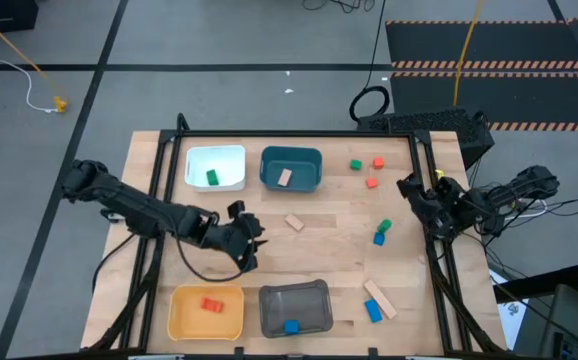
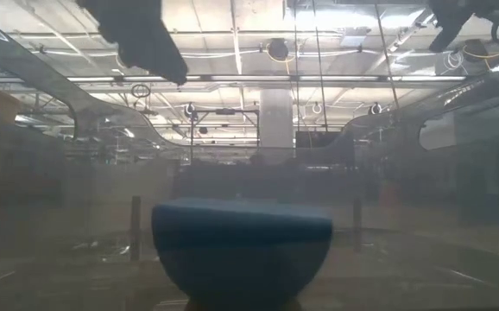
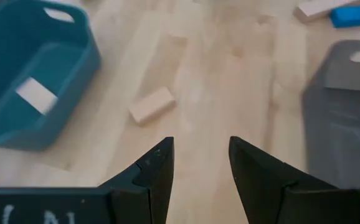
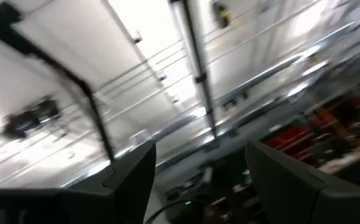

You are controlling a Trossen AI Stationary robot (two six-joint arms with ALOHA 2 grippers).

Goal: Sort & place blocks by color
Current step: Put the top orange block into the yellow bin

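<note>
A: Where is your left gripper (image 1: 251,238) sitting?

B: It's hovering mid-table with fingers apart, nothing between them, pointing toward a tan block (image 3: 152,104) just beside the teal bin (image 1: 291,168).

A: And your right gripper (image 1: 416,197)?

B: It's waiting at the table's right edge, fingers spread, aiming up at the ceiling.

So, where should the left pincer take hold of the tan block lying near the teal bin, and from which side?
Across its two long sides, at mid-length, coming from above. The tan block lies flat and askew on bare wood, apart from the teal bin. The open left pincer would likely need to turn to match its slant.
</note>
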